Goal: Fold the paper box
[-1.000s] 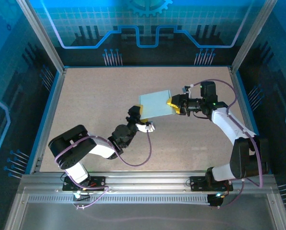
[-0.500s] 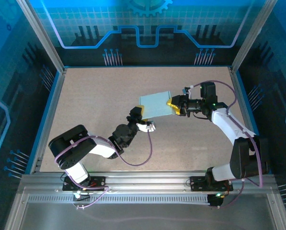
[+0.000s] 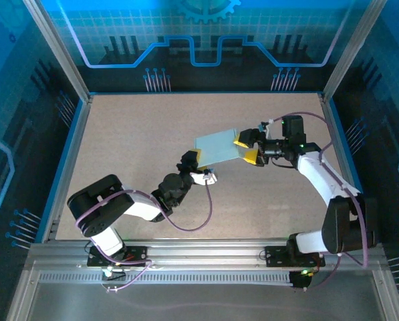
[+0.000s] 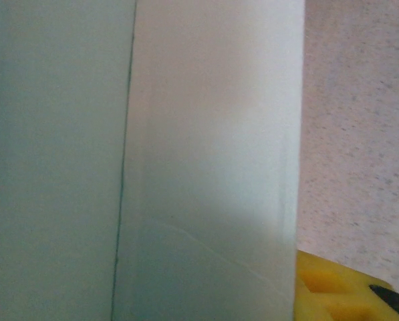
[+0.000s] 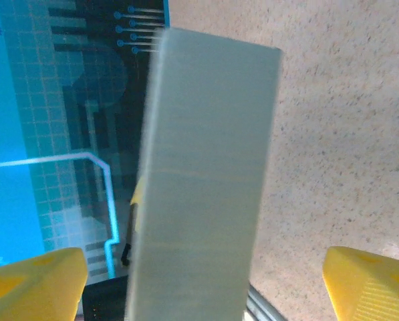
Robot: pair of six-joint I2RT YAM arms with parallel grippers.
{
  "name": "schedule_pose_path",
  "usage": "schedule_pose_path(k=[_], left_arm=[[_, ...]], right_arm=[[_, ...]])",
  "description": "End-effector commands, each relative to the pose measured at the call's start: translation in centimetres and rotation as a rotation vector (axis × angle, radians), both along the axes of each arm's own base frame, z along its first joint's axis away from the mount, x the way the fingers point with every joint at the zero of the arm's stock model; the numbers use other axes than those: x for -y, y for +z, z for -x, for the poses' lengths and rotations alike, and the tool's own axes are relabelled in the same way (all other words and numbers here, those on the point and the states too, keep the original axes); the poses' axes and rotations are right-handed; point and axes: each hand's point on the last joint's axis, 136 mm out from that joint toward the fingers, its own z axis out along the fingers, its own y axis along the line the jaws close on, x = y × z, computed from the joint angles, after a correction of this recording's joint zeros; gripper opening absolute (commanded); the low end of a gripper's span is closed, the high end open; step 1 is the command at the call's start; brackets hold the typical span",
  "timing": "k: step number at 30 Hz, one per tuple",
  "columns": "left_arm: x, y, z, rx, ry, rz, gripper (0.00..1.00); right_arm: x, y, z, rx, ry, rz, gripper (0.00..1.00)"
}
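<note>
Because the left wrist cam sits so close, the paper box covers most of its picture as a pale blurred face with one dark fold line, and its edges are cut off at top, bottom and left. Only one yellow finger of the left gripper shows there, just beside the box's right edge; the 2nd finger is hidden behind the card. Still, this gripper is clamped on the box. From the overhead cam it sits at the near-left corner of the box.

The box is approx. at the middle of the table, between the two grippers. In the right wrist cam it looks like a narrow tilted strip, a bit blurred, w/ its lower end cut off by the frame.

The right gripper stands wide apart: its yellow fingers are at the two lower corners of its own cam picture, the box between them and touching neither.

Vs. half a sec. ago: the right fingers were then together on the box's right edge, and now they are spread. The box and the left arm are nearly where they were.
</note>
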Motion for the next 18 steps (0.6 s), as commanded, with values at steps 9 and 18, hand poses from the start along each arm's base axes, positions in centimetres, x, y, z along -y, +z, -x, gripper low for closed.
schedule_pose_path(k=[9,18], left_arm=[[-0.3,-6.8,4.1,-0.643,-0.116,0.135,0.35],[-2.2,-8.9,8.4,-1.053,-0.105,0.114,0.35]], right_arm=[[4.0,4.2,2.3,0.367,0.021,0.379,0.92],[1.3,3.3,6.7,0.722,0.406,0.878,0.88]])
